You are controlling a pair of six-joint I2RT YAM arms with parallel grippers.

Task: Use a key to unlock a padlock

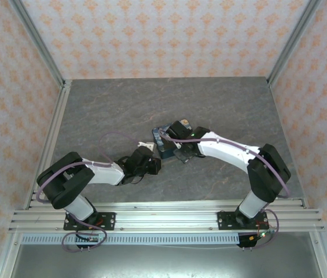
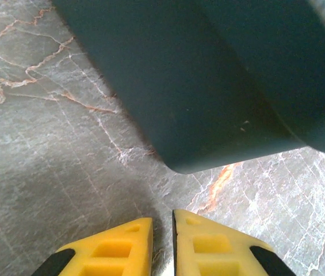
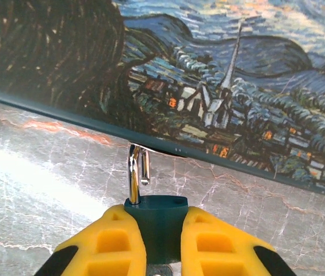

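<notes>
From my remote seat, the biggest worry is the grey marbled tabletop (image 1: 105,110). It looks smooth, so I judge that the rectangular blue tin painted with a starry night village (image 3: 208,69) could slide on it if either arm pulls or pushes.

The two arms meet at that tin, close enough that I'd expect a wrist collision from any careless swing.

The right gripper (image 3: 161,217) is clamped on the body of the tiny teal-blue padlock (image 3: 156,227), just in front of the tin's lower edge. The lock's silvery steel shackle (image 3: 133,172) rises to that edge. I cannot tell whether it is hooked into a hasp there. A twist of the wrist might bend the shackle or lever the lock out of the pads.

The left gripper (image 2: 162,221) hovers low over the table beside the tin's dark side, with its fingers drawn almost together. I cannot tell whether a key sits between them. The keyhole is hidden from me, so a blind insertion could miss or jam.
</notes>
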